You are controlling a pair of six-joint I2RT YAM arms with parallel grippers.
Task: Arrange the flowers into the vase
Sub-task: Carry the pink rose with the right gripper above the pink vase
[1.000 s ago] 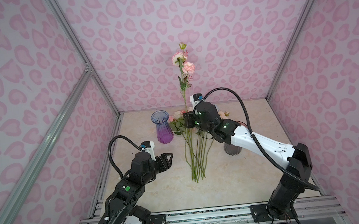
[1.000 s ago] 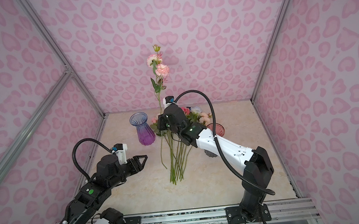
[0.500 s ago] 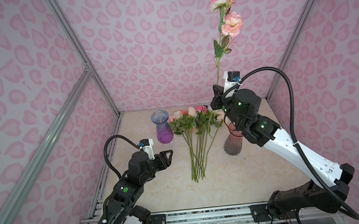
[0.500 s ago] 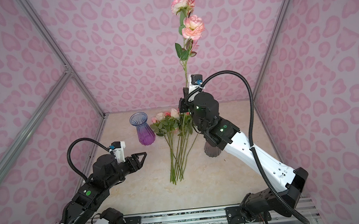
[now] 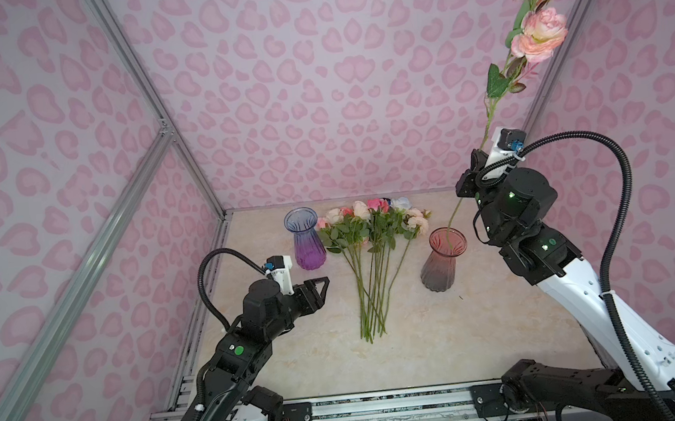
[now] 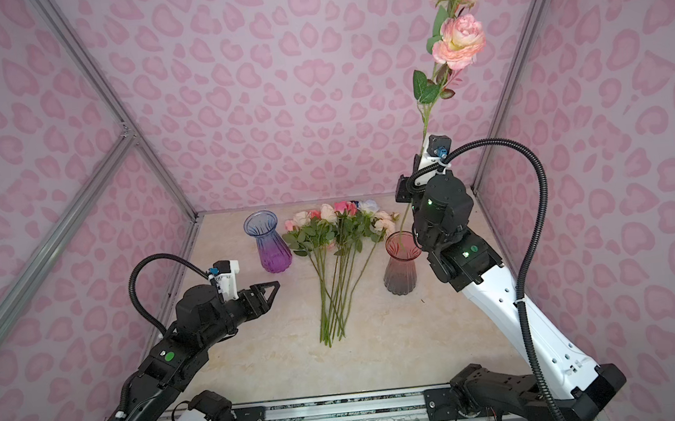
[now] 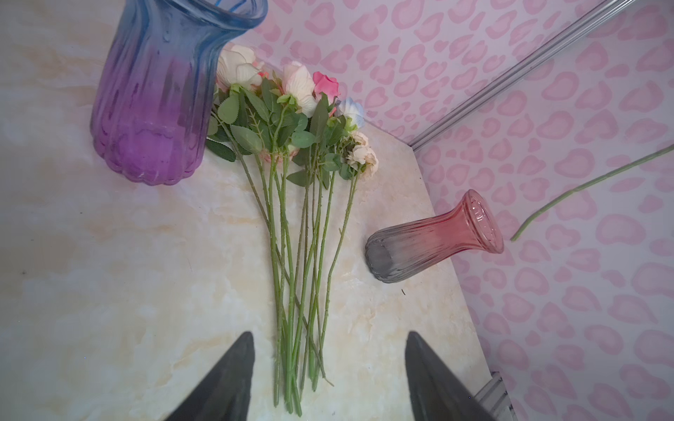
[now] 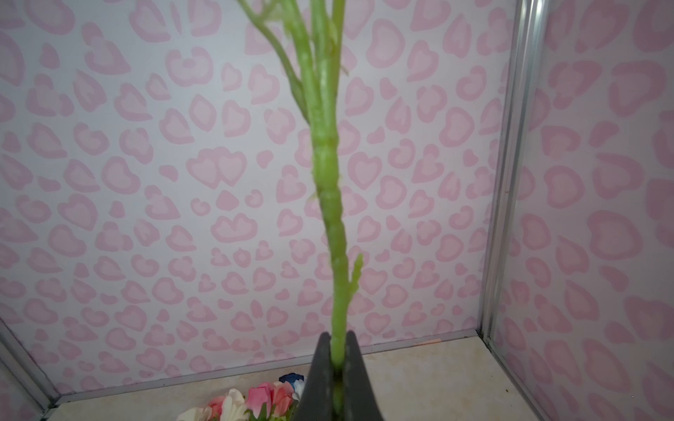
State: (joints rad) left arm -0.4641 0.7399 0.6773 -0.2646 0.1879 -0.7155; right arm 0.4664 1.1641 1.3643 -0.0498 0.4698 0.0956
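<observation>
Pink walls printed with hearts box in a pale marbled surface (image 5: pixel 422 337), seen from above in both top views. Over the last second the right arm has swung away from the middle of the surface to the right side and climbed. Its right fingers (image 8: pixel 326 359) are clamped shut on the green stem of one tall flower (image 5: pixel 539 33), whose two pink blooms now stand high against the far right wall.

The stem hangs down toward the red vase (image 5: pixel 442 265), which stands upright on the right of the surface. In a top view the lower end of the stem overlaps the vase's mouth. The left wrist view, though, shows the tip just clear of the rim and not yet inside.

The bunch (image 5: pixel 371 233) lies flat in the middle, blooms far and cut ends near. It sits between the red vase and a purple vase (image 5: pixel 307 243) standing at the far left. Both vases look empty.

The left fingers (image 5: pixel 318 289) are spread open and hold nothing. They hover to the near left of the bunch, pointing at it, much where they were a second ago.

The carry looks finished and the flower seems lined up for its drop. Judging from this, the next move is a straight lowering with the tip kept over the narrow mouth. A long, springy stem could miss the rim or nudge the vase. Nearly all the task remains.
</observation>
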